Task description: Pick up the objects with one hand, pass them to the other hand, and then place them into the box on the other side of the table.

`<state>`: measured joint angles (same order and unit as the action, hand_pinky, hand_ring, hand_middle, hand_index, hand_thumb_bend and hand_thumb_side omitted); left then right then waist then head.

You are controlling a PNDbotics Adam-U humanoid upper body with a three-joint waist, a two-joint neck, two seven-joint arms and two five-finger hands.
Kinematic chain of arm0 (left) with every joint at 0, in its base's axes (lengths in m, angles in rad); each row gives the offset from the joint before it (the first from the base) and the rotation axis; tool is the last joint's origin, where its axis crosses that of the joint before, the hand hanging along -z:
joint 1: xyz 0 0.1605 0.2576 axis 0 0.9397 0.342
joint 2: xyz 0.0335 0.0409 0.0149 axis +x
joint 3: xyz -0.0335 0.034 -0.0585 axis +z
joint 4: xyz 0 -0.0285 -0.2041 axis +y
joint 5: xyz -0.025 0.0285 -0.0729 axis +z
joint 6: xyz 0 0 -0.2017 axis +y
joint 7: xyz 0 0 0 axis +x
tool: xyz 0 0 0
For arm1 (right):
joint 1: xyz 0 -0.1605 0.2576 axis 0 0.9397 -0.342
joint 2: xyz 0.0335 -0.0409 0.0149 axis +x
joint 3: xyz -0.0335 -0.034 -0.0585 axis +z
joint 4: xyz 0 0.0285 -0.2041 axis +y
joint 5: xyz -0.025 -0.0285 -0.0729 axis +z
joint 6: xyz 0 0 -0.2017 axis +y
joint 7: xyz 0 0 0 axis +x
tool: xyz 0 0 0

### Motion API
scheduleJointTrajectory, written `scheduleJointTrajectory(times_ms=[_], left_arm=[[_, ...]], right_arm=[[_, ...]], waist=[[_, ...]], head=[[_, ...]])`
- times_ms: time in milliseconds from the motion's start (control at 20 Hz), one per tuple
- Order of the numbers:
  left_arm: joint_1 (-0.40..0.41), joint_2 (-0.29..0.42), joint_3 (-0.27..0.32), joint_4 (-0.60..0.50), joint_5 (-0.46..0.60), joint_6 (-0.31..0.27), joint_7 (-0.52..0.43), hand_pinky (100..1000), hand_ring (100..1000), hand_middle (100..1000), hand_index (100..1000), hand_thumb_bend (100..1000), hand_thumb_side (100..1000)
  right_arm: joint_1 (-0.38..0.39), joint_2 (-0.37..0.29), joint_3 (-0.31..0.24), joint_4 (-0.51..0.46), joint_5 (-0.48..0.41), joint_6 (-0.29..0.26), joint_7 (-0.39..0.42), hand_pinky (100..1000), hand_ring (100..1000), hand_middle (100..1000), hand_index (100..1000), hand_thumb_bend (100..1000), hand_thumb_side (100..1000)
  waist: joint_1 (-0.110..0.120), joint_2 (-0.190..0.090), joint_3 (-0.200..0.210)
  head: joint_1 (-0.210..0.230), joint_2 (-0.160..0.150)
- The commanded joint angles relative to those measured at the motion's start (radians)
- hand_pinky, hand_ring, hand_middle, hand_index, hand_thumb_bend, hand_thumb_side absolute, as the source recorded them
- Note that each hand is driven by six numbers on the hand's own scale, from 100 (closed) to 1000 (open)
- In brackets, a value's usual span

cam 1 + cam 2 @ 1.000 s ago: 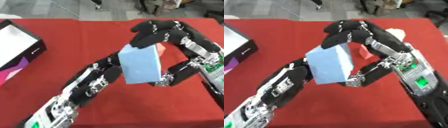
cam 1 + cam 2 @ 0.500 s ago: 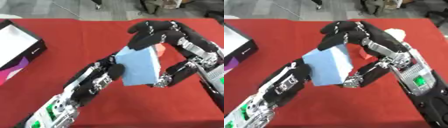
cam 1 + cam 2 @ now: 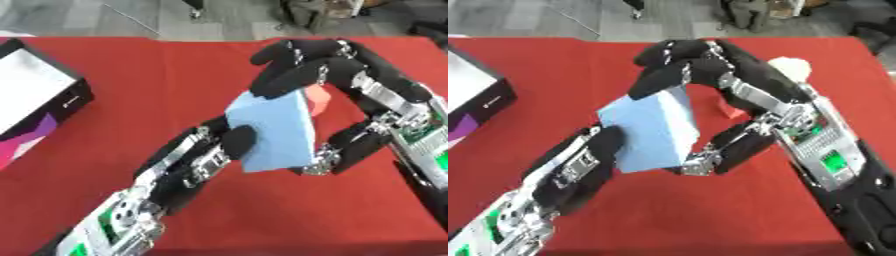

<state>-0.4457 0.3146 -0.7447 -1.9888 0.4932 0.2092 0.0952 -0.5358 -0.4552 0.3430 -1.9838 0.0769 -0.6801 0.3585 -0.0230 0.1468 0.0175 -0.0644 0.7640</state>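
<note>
Two robot hands meet over the middle of the red table (image 3: 105, 150), sharing a light blue block (image 3: 273, 132) held clear of the cloth at frame centre. The right hand (image 3: 337, 75), entering from the right edge, curls its dark fingers over the block's top corner while its thumb props the lower right edge, so it is closed around the block. The left hand (image 3: 210, 155), rising from the lower left, presses its dark thumb on the block's near face, by the left edge, with its other fingers behind; how far they wrap cannot be made out from either eye. The doubled contact suits a hand-to-hand pass, judged to be mid-transfer, with neither hand yet released. A small red-orange object (image 3: 317, 97) shows just behind the block's upper right edge, and a pale rounded object (image 3: 789, 67) lies near the table's right side. The open box (image 3: 39, 102), black-walled with a white interior and a magenta panel, sits at the upper left, well apart from the hands. Bare red cloth between block and box leaves an unobstructed path leftward; the table's far edge runs along the top of the frame.
</note>
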Motion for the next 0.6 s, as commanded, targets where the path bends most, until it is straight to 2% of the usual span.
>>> scheduleJointTrajectory(times_ms=[50,250,600], left_arm=[[-0.018,-0.013,-0.006,-0.011,-0.014,0.013,0.012,1000,1000,1000,799,432,682],[-0.023,-0.021,-0.008,-0.011,0.0,0.01,0.035,1000,1000,1000,798,426,674],[-0.042,-0.039,-0.014,-0.011,0.08,-0.03,0.072,1000,1000,1000,795,419,648]], right_arm=[[-0.02,0.005,0.007,-0.016,-0.009,0.0,0.006,823,624,399,706,100,122],[-0.017,0.009,0.01,-0.016,-0.015,0.004,0.013,827,623,397,705,100,125],[-0.012,0.019,0.016,-0.016,-0.027,0.009,0.026,831,622,395,704,100,131]], waist=[[0.0,-0.014,0.0],[-0.001,-0.015,0.001],[-0.004,-0.015,0.0]], head=[[-0.004,0.006],[-0.005,0.005],[-0.005,0.006]])
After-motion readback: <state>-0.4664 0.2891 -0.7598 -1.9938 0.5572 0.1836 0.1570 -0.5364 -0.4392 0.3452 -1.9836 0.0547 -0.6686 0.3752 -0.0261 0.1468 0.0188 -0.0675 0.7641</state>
